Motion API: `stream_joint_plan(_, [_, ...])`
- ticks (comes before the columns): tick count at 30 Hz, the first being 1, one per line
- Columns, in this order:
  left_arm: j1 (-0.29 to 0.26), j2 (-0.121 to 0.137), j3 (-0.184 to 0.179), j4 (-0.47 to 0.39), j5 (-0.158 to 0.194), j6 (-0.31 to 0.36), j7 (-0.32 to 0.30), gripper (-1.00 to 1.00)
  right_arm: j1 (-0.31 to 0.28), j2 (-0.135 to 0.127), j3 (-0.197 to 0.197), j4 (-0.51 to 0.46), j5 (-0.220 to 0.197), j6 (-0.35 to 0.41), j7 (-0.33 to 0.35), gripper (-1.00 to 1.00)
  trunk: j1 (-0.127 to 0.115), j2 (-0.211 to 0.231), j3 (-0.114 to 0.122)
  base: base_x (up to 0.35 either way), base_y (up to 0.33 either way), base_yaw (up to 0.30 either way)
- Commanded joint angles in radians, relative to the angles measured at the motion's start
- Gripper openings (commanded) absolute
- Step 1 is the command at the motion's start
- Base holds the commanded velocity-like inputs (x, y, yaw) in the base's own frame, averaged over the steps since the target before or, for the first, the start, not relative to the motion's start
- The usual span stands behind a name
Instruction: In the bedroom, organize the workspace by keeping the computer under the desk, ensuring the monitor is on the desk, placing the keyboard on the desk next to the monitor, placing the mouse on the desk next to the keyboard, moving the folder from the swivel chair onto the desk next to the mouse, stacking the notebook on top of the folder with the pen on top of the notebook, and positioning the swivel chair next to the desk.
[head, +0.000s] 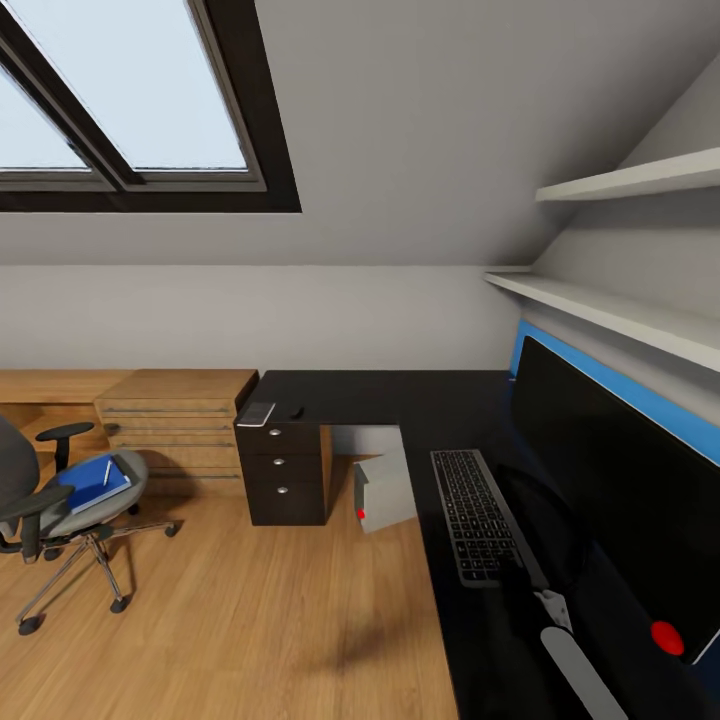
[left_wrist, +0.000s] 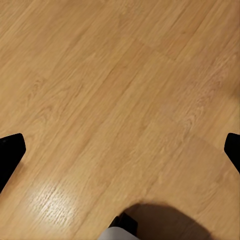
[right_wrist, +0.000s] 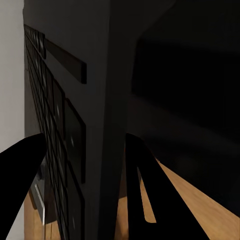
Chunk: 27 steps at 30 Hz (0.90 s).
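The keyboard (head: 478, 512) lies along the black desk (head: 400, 400), beside the wide black monitor (head: 610, 470). My right gripper (head: 552, 603) is at its near end. In the right wrist view the right gripper (right_wrist: 87, 142) is shut on the keyboard (right_wrist: 65, 130), one finger on each side of it. The light-grey computer (head: 383, 492) sits under the desk. At the left, the swivel chair (head: 40, 505) carries the blue folder (head: 92, 487) with the white pen (head: 107, 472) on it. The glossy notebook (head: 257, 413) and a small dark mouse (head: 297, 411) rest on the desk's far left corner. My left gripper (left_wrist: 120, 150) hangs open over the wooden floor.
A light wooden drawer chest (head: 180, 415) stands against the back wall left of the desk's dark drawer unit (head: 285, 475). Two white shelves (head: 620, 305) run along the right wall above the monitor. Open wooden floor (head: 250, 610) lies between chair and desk.
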Motion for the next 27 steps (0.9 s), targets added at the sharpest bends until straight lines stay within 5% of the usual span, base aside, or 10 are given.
stream_joint_plan(1, [-0.001,0.000,-0.008,0.000,0.004,-0.002,0.005,1.00,-0.001,-0.002,0.004,-0.001,-0.010,-0.009,-0.004,-1.00,0.004,-0.009,-0.005,0.000,0.000,0.000])
stream_joint_plan(22, [0.000,-0.001,-0.009,0.000,0.003,-0.001,0.008,1.00,-0.002,-0.004,0.003,-0.001,-0.010,-0.009,-0.027,-1.00,0.085,-0.156,-0.071,0.000,0.000,0.000])
stream_joint_plan(27, [-0.001,-0.001,-0.010,0.000,0.003,-0.002,0.009,1.00,-0.006,-0.005,0.003,-0.001,-0.010,-0.008,-0.028,-1.00,0.085,-0.156,-0.071,0.000,0.000,0.000])
